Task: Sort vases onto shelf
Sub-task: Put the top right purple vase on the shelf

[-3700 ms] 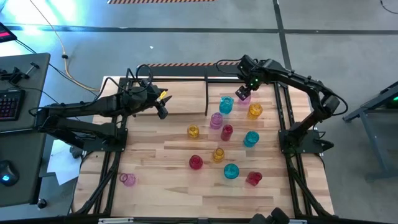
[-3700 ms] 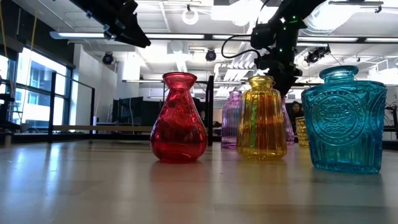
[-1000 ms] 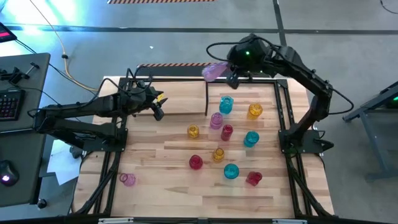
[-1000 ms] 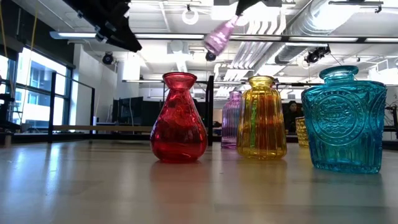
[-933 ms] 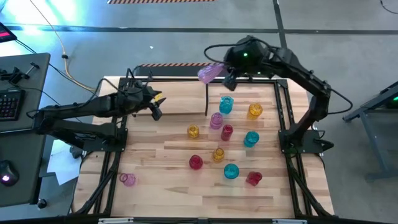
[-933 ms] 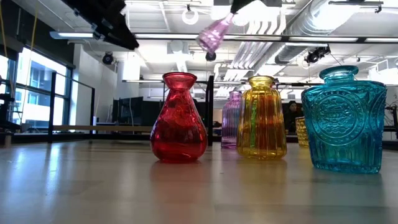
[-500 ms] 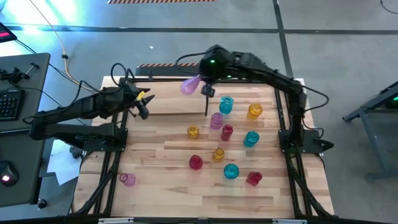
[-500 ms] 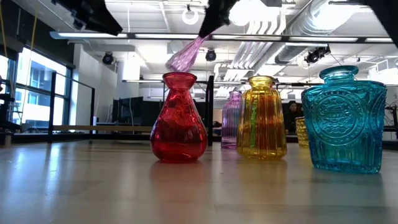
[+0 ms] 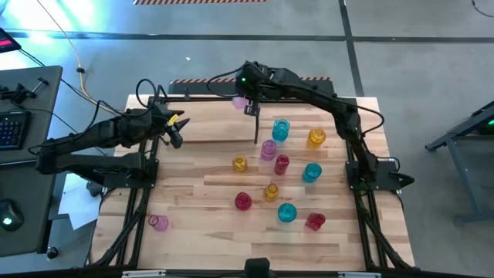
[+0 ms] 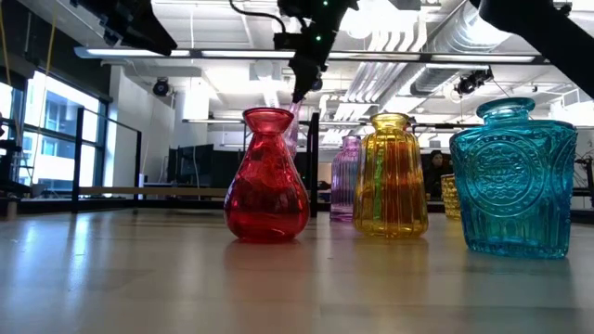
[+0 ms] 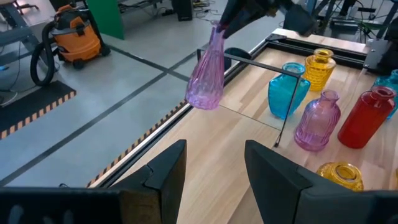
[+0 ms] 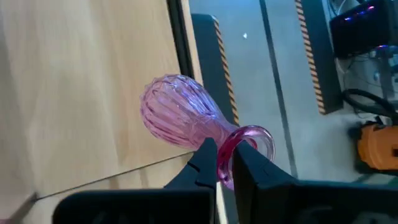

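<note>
The pink vase was ribbed, translucent, bulbous below a narrow neck with a flared rim. The right gripper was clamped on that rim, its fingers pinching the lip, and the vase hung below it, clear of the table, at the far edge over the shelf, beside the upright black rod. The left gripper stood partly open and held nothing, near the table's far left; the vase hung ahead of it, apart. Most other vases stood mid-table, one pink one near the front left

hidden: pink vase mostly behind red vase | cut off: left arm, low view
</note>
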Controlling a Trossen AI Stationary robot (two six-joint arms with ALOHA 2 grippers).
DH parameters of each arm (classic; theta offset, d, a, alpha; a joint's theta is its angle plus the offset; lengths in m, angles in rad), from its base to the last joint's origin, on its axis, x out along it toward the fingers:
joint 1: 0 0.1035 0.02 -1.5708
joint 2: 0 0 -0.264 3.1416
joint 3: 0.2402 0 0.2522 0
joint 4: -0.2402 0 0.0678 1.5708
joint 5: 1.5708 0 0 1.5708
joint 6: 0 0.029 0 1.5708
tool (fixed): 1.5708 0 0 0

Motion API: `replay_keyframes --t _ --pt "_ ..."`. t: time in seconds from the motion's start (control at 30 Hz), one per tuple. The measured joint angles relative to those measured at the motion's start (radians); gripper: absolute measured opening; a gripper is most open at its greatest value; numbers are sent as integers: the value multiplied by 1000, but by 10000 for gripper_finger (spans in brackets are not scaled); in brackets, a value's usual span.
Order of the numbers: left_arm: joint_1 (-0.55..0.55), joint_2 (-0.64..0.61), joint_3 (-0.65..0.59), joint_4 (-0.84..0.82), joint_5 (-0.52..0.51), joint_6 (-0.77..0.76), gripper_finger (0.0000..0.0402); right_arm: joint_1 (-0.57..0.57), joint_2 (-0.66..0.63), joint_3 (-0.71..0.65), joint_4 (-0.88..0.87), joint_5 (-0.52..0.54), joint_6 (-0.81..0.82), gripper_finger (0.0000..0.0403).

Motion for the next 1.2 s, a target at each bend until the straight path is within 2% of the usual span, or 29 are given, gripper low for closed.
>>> replay_keyframes --t 0.13,0.3,0.47,0.6,1.2 --pt "0 0 0 0 0 0 157 -9 8 9 30 -22 -28 0" --pt "0 0 0 0 -1 0 157 -25 13 8 14 -104 -13 0" --pt "0 0 0 0 -1 0 157 -26 22 7 -20 -110 -13 0" --pt "0 0 0 0 -1 0 157 -26 31 6 -34 -163 -13 0" --pt "0 0 1 0 1 -9 157 -34 96 6 -7 -163 -47 0"
